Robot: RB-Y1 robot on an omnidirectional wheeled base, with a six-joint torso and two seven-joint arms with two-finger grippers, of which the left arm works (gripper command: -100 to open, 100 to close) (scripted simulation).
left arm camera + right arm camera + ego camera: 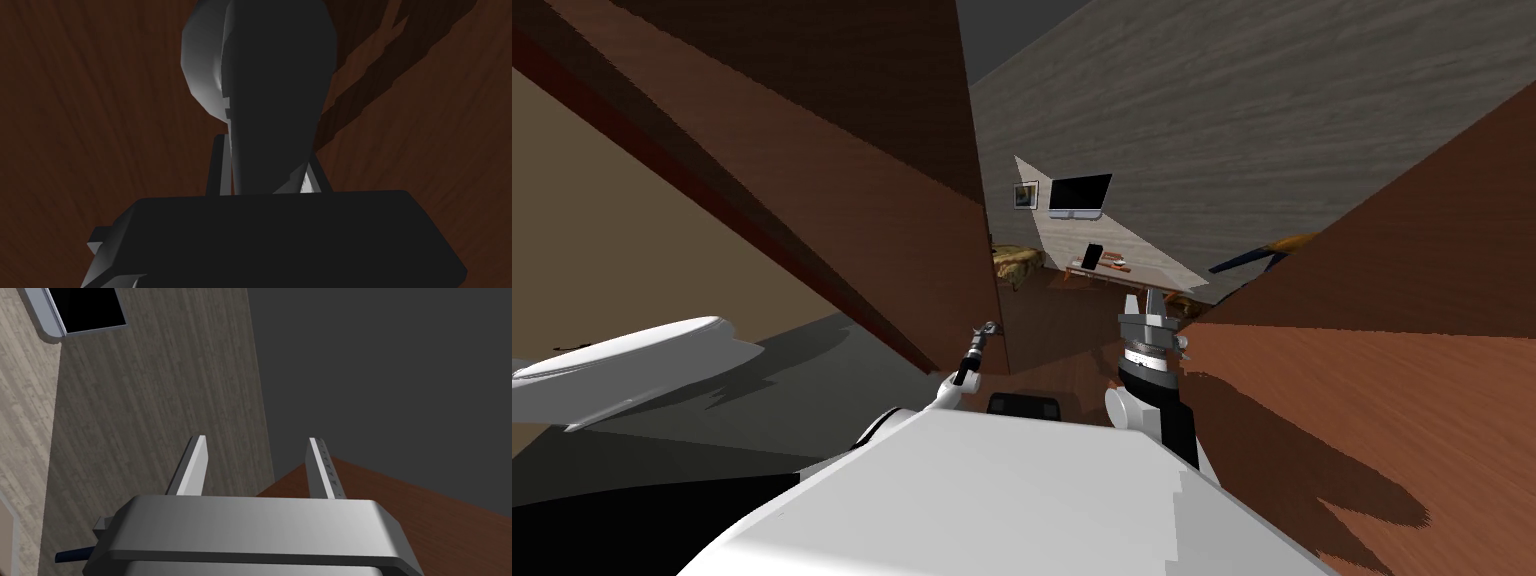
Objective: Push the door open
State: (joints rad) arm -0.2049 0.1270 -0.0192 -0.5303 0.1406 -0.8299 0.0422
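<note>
Door (862, 200) of reddish-brown wood fills the upper left of the head view, slanting down to a free edge just left of centre. It stands ajar. The gap to the right of that edge shows a grey wood-grain wall (1262, 120), a dark screen (1079, 192) with a small framed picture (1025, 194) beside it, and a low table (1112, 268) below them. A second brown panel (1392, 300) takes up the right side of that view. The left gripper (989, 328) sits right at the door's free edge, a little below the middle of the frame. In the left wrist view the door's wood grain covers the whole background. A dark, rounded door handle (275, 75) with a lighter grey part at its upper left rises from the centre bottom to the top. The thin fingers (218, 165) stand close together against its two sides, so the jaws are closed around the handle. The right gripper (1149, 300) is raised just right of centre in the head view, in the gap and well apart from the door. In the right wrist view its two fingers (192, 463) stand wide apart with nothing between them, in front of the grey wall and a corner of brown wood at the lower right.
</note>
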